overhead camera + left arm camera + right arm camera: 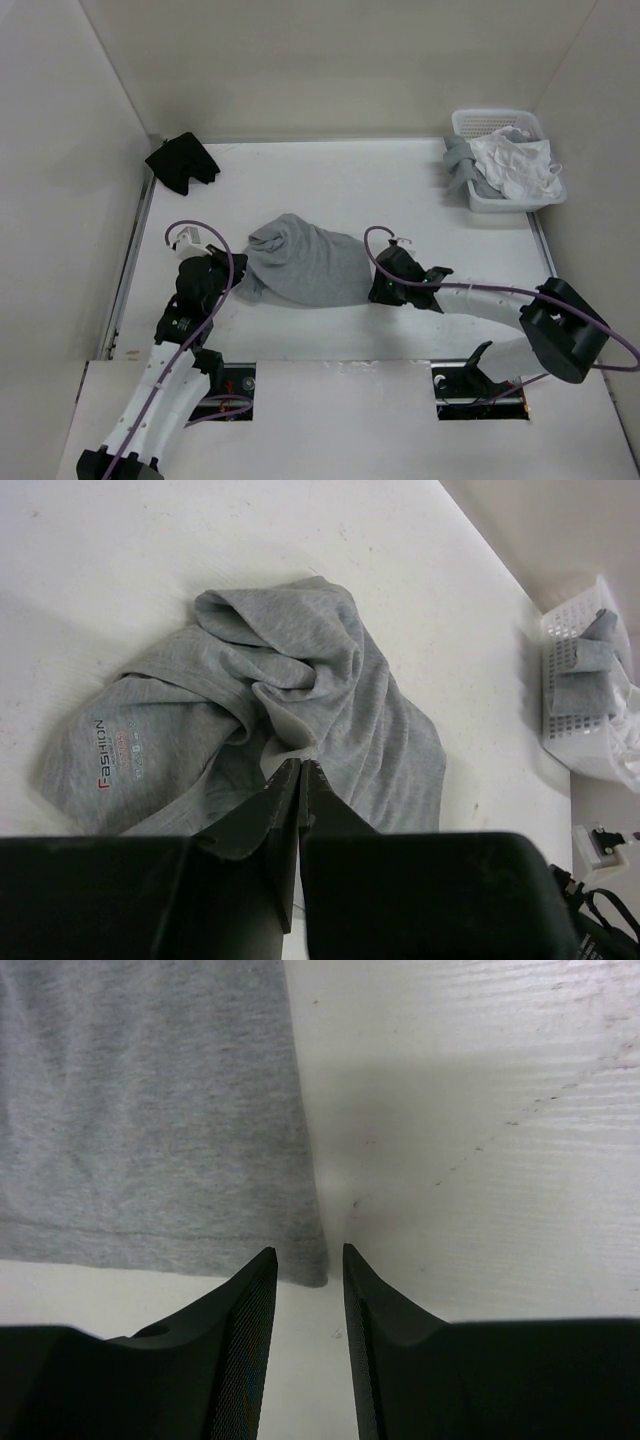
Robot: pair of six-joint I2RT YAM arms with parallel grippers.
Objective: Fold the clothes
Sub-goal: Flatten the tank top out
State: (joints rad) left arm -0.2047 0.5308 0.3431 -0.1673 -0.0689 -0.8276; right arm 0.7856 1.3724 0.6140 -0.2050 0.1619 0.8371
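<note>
Plain off-white walls (pixel 330 60) enclose a white tabletop (pixel 330 180) on three sides under soft, even light

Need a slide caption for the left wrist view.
Left gripper pinches a fold of the bunched grey tank top on the white table; laundry basket at right.

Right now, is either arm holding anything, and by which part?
The left end effector pinches a fold of the top at its left end. The right end effector, open at the hem corner, holds nothing.
</note>
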